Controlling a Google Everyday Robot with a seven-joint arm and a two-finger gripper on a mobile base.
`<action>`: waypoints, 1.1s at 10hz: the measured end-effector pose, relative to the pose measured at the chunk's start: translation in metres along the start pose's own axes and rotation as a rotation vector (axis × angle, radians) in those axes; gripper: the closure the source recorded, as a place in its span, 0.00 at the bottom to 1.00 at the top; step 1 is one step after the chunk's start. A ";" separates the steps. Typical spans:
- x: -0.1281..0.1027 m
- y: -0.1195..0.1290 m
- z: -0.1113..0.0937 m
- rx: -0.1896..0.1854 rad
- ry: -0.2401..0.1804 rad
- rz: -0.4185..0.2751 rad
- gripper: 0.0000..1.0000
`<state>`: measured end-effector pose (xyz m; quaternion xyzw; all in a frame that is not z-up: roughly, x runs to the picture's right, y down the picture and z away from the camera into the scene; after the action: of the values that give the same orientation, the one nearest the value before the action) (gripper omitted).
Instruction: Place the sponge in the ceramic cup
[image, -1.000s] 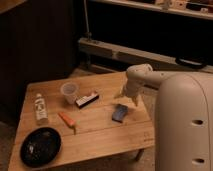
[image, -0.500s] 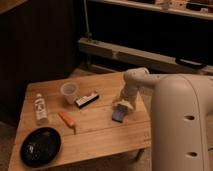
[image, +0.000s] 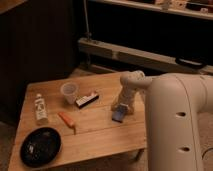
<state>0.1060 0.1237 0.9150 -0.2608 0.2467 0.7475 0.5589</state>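
End effector (image: 121, 106) low over, perhaps touching, the sponge (image: 118, 116) (grip unclear), ceramic cup (image: 69, 91) well apart.

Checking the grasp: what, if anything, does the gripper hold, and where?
Cannot tell; the gripper is at the far end of the small blue rectangular sponge.

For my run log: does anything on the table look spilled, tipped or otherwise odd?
Only the bottle appears to lie flat, at the left. The cup stands upright; the gripper is down at the sponge.
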 end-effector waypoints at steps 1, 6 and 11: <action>0.001 -0.001 0.000 0.008 -0.001 0.000 0.44; 0.002 -0.001 -0.004 0.017 -0.005 0.002 0.95; 0.005 0.008 -0.035 0.036 -0.062 0.023 1.00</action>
<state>0.1013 0.1024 0.8864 -0.2244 0.2456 0.7572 0.5621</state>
